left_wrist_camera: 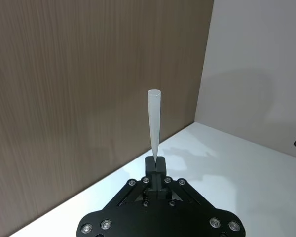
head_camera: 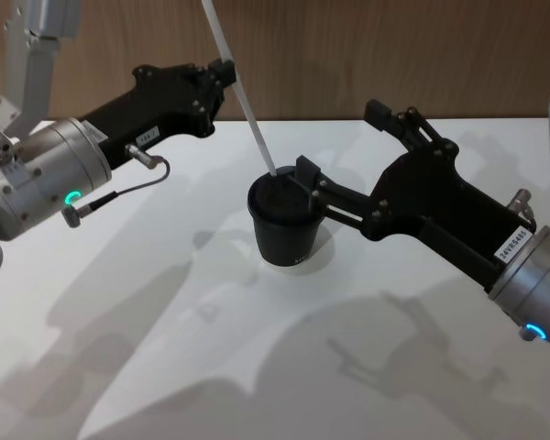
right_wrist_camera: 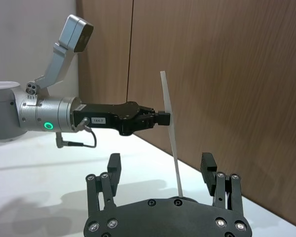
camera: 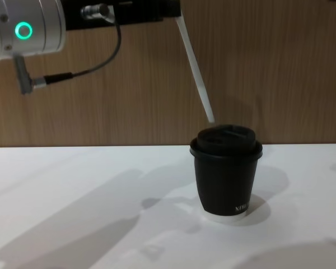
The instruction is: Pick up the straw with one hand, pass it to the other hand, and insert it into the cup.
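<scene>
The white straw (head_camera: 247,105) slants down to the right with my left gripper (head_camera: 225,73) shut on its upper part. Its lower tip hangs just above the far left edge of the lid of the black cup (head_camera: 284,229). From the chest, the straw (camera: 195,73) ends a little above the cup (camera: 227,174). My left wrist view looks along the straw (left_wrist_camera: 154,123) rising from the left gripper (left_wrist_camera: 155,165). My right gripper (head_camera: 344,142) is open to the right of the cup, one finger near the lid. Its wrist view shows the right gripper (right_wrist_camera: 160,165), the straw (right_wrist_camera: 170,133) and the left gripper (right_wrist_camera: 163,118).
The cup stands mid-table on the white tabletop (head_camera: 165,348). A brown wood-grain wall (head_camera: 394,46) runs along the table's far edge, close behind both arms. A thin dark cable (head_camera: 119,192) loops off my left wrist.
</scene>
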